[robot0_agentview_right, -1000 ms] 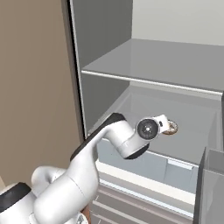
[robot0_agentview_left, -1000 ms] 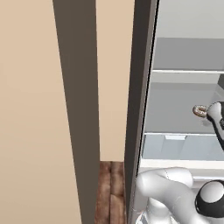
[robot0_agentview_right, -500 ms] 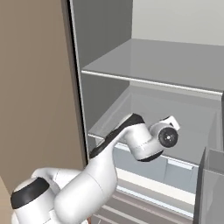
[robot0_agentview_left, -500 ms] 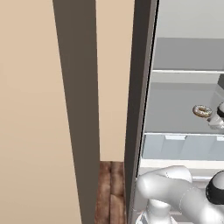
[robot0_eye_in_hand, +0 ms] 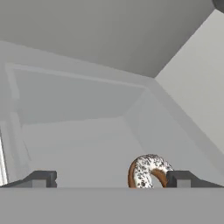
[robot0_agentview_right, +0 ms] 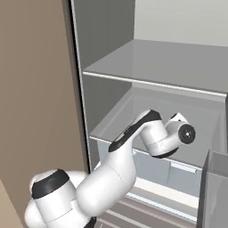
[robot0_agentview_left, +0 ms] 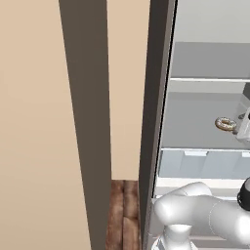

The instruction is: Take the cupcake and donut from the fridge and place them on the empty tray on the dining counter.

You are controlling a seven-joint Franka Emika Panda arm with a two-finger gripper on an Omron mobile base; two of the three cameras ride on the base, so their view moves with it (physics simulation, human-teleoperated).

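Arm deeper, fridge shelf, donut

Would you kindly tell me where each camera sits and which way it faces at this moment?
Left base view: behind the arm's left, facing the fridge edge-on; the arm's elbow shows, the donut lies on a shelf.
Right base view: behind the arm's right, looking into the fridge; the arm reaches over the lower shelf.
Hand view: on the hand, looking along the open gripper at the donut.
Left base and hand views share the donut.
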